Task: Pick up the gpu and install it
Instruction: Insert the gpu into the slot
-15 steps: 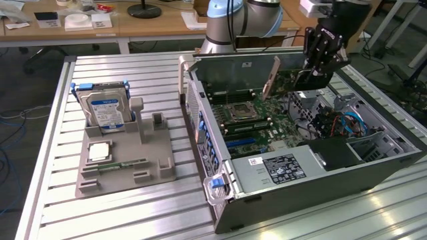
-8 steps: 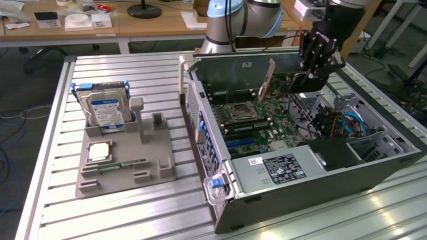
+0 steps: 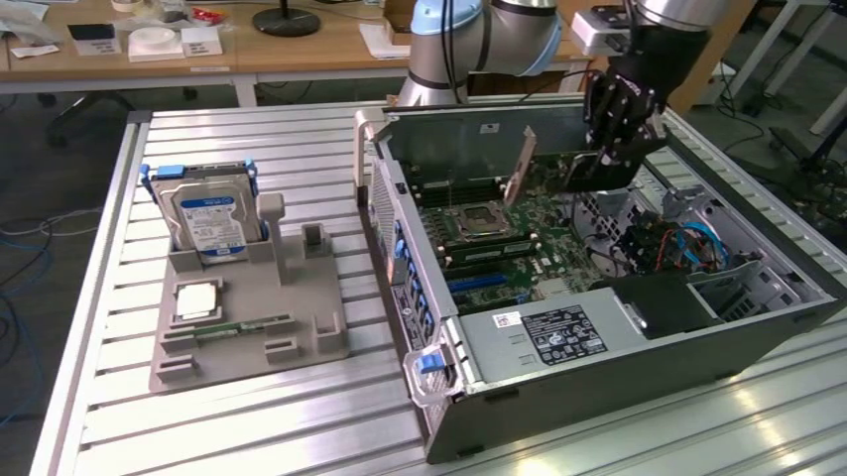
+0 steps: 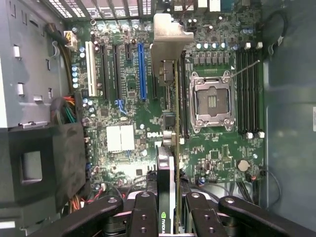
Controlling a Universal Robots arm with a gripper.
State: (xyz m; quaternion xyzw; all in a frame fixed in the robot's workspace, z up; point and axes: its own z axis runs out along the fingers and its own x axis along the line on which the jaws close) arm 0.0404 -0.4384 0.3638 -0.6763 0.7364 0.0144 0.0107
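A slotted metal table carries an open computer case toward the exterior view's right. Inside it, my gripper is closed narrowly on the gpu. I hold it on edge over the motherboard, bracket toward the case's rear, which I judge lines its lower edge up with a slot. On the exterior view's left, a grey holder has 1 hard drive standing in it.

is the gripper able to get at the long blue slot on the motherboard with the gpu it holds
Probably yes. The gripper, shut on the gpu, hangs over the motherboard in the open case; nothing visibly lies between the card and the blue slot, just beside the card's line.
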